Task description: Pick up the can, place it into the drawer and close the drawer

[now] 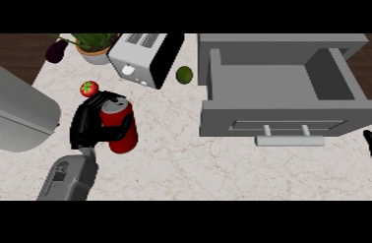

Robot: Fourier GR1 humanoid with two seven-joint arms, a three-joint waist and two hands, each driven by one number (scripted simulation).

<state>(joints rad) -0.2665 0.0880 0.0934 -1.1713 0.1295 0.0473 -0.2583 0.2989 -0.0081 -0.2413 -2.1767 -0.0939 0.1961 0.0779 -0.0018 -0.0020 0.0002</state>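
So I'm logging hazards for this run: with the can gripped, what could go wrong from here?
The left robot hand is curled round the red can. The tomato sits close beside it and might get knocked on the lift. The toaster and the lime lie near the path to the open drawer, whose raised front wall the can could clip.

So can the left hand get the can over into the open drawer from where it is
Probably yes. The left hand is curled round the red can, the drawer stands open to its right, and only bare counter lies between them.
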